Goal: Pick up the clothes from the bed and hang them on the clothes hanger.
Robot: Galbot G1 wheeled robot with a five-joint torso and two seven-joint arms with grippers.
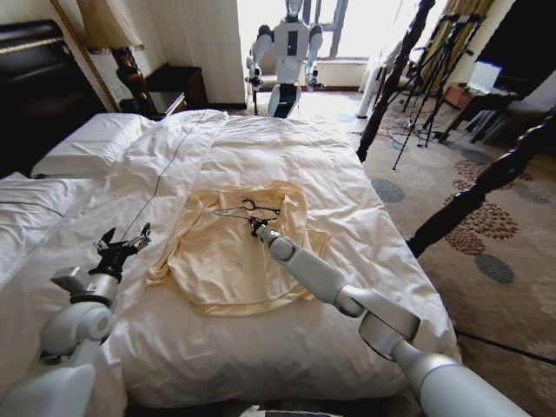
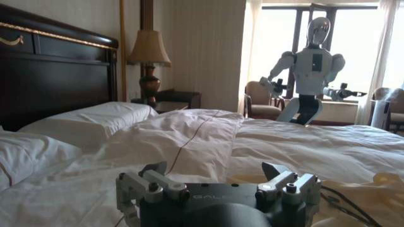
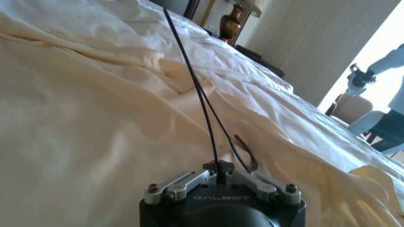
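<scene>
Pillows (image 1: 87, 143) lie white at the upper left of the head view, against the dark headboard (image 1: 35, 87) of the bed (image 1: 365, 330), with a lamp (image 1: 109, 35) and a nightstand (image 1: 174, 87) beyond them. Below, at the lower left of the frame, the left hand (image 1: 124, 243) hovers over the white duvet (image 1: 261, 148), just off the left edge of the garment, its fingers (image 1: 142, 233) spread apart and holding nothing; in the left wrist view the same hand (image 2: 218, 177) shows its two fingertips wide apart above the bedding.

At the centre of the frame the clothes (image 1: 234, 252), a pale yellow shirt, lie spread flat and slightly rumpled on the duvet. The clothes hanger (image 1: 248, 209), thin and black, rests on the upper part of the shirt with its hook toward the far end of the bed. The right hand (image 1: 255, 228) reaches in from the lower right along its long arm and meets the hanger at its lower wire. In the right wrist view, the right hand (image 3: 221, 172) has its fingers together, clamped on the black wire of the hanger (image 3: 196, 90), which runs away over the yellow cloth (image 3: 82, 127).

On the right of the frame a dark bedpost (image 1: 486, 187) crosses the patterned carpet (image 1: 495, 261), with black tripods (image 1: 434, 69) in the upper right. Another robot (image 1: 287, 52) stands at the top centre by the window.
</scene>
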